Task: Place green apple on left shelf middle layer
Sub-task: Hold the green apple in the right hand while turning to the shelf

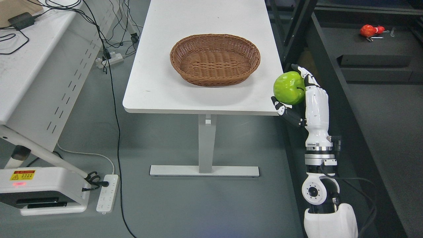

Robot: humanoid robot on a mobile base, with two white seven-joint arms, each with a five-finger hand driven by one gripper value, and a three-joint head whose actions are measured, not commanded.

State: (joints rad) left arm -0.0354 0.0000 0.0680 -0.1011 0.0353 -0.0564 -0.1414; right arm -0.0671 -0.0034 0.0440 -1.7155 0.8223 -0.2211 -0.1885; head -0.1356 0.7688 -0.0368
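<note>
My right hand (295, 91) is raised beside the right edge of the white table (158, 82) and is shut on a green apple (288, 88). The apple rests against the palm, with white fingers (307, 77) curled over its top and the dark thumb under it. It hangs level with the table's near right corner, just off the tabletop. A dark shelf unit (333, 82) stands right behind the hand. My left arm does not show.
An empty brown wicker basket (215, 59) sits on the table's middle. On a dark shelf board at the upper right lies a red object (370, 30). A white bench with cables (39, 66) stands left; a power strip (107, 193) lies on the grey floor.
</note>
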